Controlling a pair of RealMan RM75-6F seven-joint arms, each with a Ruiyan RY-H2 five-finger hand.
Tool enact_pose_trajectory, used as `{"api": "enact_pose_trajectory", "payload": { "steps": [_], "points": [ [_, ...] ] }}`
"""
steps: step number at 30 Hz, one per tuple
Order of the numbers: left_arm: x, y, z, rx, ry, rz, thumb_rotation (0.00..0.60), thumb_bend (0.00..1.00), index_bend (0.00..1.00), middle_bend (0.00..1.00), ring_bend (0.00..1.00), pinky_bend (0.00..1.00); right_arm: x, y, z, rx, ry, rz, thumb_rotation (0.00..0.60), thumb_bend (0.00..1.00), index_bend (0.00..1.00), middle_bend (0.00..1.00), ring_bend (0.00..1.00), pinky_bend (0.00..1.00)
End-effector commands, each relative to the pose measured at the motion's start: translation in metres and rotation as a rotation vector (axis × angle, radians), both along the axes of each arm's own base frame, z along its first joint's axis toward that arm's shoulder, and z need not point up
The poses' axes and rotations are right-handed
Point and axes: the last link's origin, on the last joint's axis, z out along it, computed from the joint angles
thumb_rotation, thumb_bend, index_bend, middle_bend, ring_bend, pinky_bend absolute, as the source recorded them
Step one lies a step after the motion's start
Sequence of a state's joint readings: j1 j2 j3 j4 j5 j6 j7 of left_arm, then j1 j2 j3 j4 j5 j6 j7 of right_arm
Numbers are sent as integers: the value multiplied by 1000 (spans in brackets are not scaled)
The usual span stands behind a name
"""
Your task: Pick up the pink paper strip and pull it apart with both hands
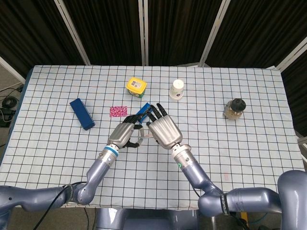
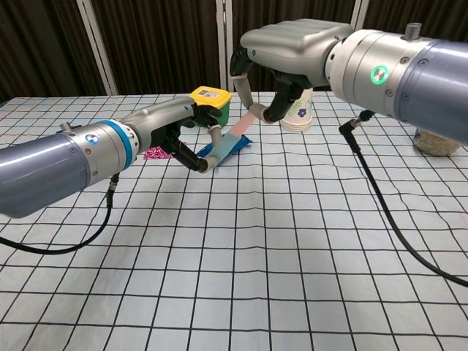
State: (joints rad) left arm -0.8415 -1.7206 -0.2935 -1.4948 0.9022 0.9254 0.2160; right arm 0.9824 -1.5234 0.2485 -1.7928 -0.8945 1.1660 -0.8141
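The pink paper strip [image 2: 233,134] spans slantwise in the air between both hands, low at the left end and high at the right. My left hand [image 2: 180,133] pinches its lower end some way above the table. My right hand [image 2: 291,50] pinches the upper end between thumb and finger. In the head view the left hand [image 1: 125,135] and right hand [image 1: 163,131] sit side by side over the table's middle, and the right hand's back hides the strip's right end.
A blue flat object [image 2: 228,146] lies right behind the strip. Around it are a pink patterned packet [image 1: 118,111], a yellow tub [image 1: 136,86], a white cup [image 1: 177,89], a blue box [image 1: 82,114] to the left and a jar [image 1: 234,108] at the right.
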Motion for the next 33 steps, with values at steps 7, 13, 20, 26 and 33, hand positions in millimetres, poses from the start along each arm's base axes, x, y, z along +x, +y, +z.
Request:
{"api": "enact_pose_trajectory", "payload": {
  "steps": [7, 13, 20, 26, 33],
  "points": [
    [-37, 10, 9, 30, 44, 64, 600, 479, 726, 0, 0, 0, -23, 1, 24, -46, 17, 10, 600, 484, 707, 193, 0, 3],
    [-65, 16, 20, 63, 87, 93, 600, 479, 724, 0, 0, 0, -47, 1, 36, -63, 40, -9, 600, 484, 707, 194, 0, 3],
    [-80, 17, 29, 72, 82, 106, 600, 9, 60, 0, 0, 0, -72, 2, 38, -67, 89, -26, 600, 276, 370, 147, 0, 1],
    [-86, 15, 45, 108, 87, 81, 600, 0, 0, 0, 0, 0, -93, 8, 41, -32, 124, -91, 600, 0, 0, 0, 0, 0],
    [-105, 9, 82, 213, 130, 62, 600, 0, 0, 0, 0, 0, -115, 19, 69, -108, 56, -103, 600, 0, 0, 0, 0, 0]
  ]
}}
